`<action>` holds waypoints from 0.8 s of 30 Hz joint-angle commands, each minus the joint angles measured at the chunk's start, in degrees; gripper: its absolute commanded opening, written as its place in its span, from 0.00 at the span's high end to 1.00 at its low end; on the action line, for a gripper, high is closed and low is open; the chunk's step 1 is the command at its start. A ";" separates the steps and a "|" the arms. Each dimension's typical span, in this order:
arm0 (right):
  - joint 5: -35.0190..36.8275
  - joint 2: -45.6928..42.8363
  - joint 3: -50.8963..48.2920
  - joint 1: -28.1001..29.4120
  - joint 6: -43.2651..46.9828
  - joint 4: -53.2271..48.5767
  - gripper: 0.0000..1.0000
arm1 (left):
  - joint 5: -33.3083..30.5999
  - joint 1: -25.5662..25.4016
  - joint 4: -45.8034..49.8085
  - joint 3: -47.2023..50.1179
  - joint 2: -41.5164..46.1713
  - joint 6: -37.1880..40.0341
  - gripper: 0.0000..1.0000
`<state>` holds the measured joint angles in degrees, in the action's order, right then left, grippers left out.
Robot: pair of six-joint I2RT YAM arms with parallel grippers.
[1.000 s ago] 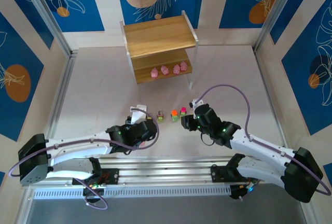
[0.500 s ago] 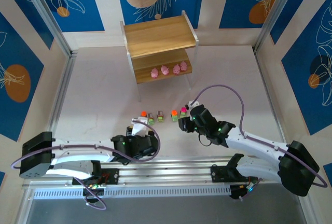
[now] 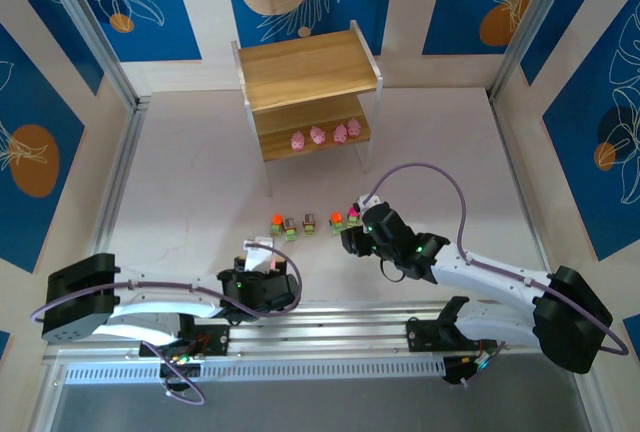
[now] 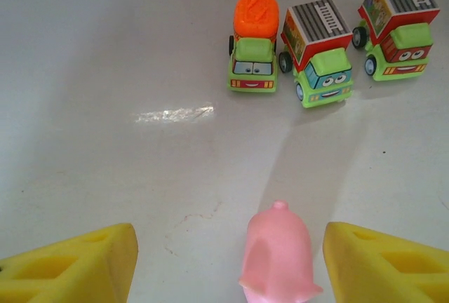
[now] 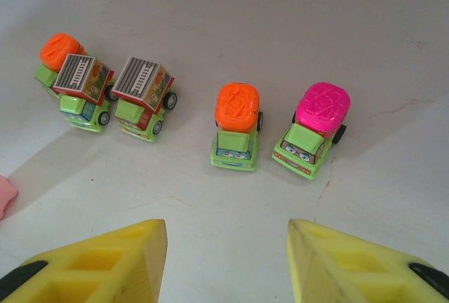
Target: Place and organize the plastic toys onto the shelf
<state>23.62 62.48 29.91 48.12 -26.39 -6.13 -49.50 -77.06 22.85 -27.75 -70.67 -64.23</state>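
- Since a second ago the left gripper [image 4: 230, 257] has drawn back toward the near edge of the table [image 3: 200, 192], uncovering two trucks at the left end of the row. The right gripper [image 5: 226, 254] has edged slightly leftward.
- On the left gripper the jaws stand wide. A pink pig [image 4: 277, 261] lies on the table between the yellow pads, nearer the right-hand pad in the wrist view, and touches neither.
- On the right gripper the jaws stand moderately apart with nothing between them, just short of an orange-topped truck [image 5: 237, 124] and a pink-topped truck [image 5: 314, 128].
- To their left are two striped-backed trucks [image 5: 144, 89], close together, with a second orange-topped truck [image 5: 57, 49] against the far one. All five are upright on the table.
- On the shelf [image 3: 310, 70], four pigs [image 3: 317, 135] sit in a row on the lower board.
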 commanded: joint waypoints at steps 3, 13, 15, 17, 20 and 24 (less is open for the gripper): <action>1.17 -0.10 2.04 0.44 0.99 0.90 0.51 | 1.30 -0.55 -3.65 1.00 -2.45 -0.73 0.30; 1.52 -0.17 2.12 0.55 1.06 0.76 0.51 | 2.20 -0.55 -8.14 1.34 -6.73 -1.07 0.37; 1.41 -0.08 2.15 0.58 1.08 0.74 0.51 | 2.21 -0.55 -8.47 1.39 -7.18 -1.64 0.39; 1.42 0.01 2.23 0.53 1.08 0.73 0.51 | 2.13 -0.59 -8.97 1.69 -7.59 -2.11 0.41; 1.48 0.02 2.24 0.57 1.08 0.72 0.51 | 2.21 -0.55 -10.39 2.38 -8.01 -2.39 0.43; 1.50 0.01 2.24 0.57 1.08 0.60 0.51 | 2.39 -0.54 -11.24 2.68 -8.94 -2.83 0.45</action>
<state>24.23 62.48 30.28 48.38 -26.00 -5.96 -47.48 -77.08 12.82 -25.89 -78.81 -65.73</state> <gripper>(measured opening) 0.488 0.553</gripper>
